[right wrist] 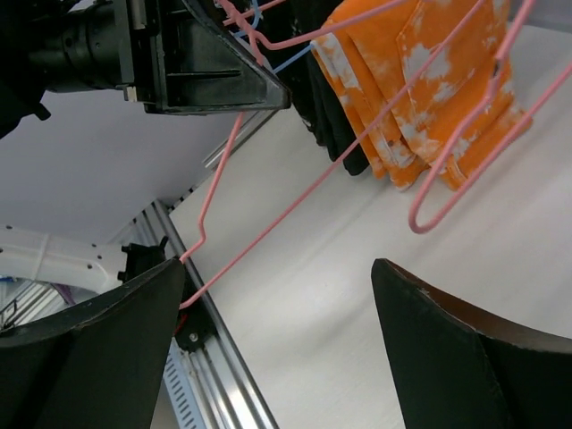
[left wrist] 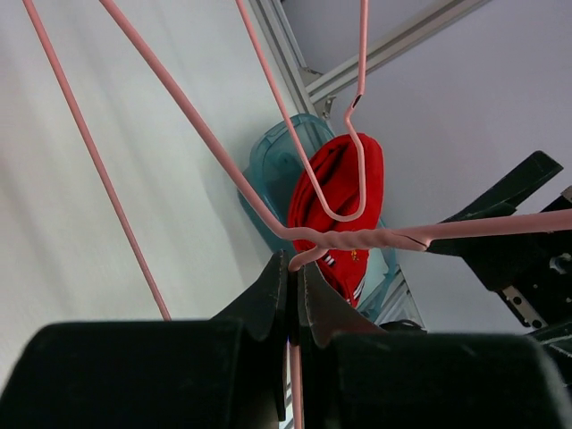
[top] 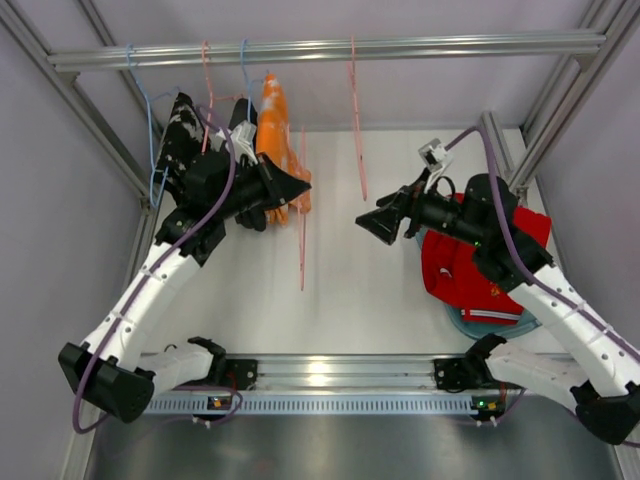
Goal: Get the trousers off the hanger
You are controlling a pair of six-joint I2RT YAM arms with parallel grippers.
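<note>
The orange trousers [top: 276, 135], blotched with white, hang below the rail [top: 330, 47] just left of the middle. Their long axis runs straight down from the rail toward the tabletop [top: 350, 300]. They are just beside a black-and-white garment [top: 185, 125]. Several wires cross in front of the cloth, so I cannot tell which hanger carries them.

The red trousers [top: 465, 275] are well apart from that pair. They lie bunched in a teal dish [top: 480, 325] on the right side of the tabletop, under the right arm. Their length seems to run from the far right corner back toward the near edge, with a white-striped end nearest the arm bases, though the arm hides the middle.

The left gripper [left wrist: 293, 268] is raised near the orange pair. Its fingers are pressed together on the wire of a pink hanger [left wrist: 357, 238], just below the twisted neck. The rest of that wire drops toward the tabletop in the overhead view.

The right gripper [right wrist: 279, 268] faces the left one across the gap. Its fingers are spread wide, with a pink hanger wire in view between them. A second pink hanger [top: 355, 120] hangs from the rail between the two grippers.
</note>
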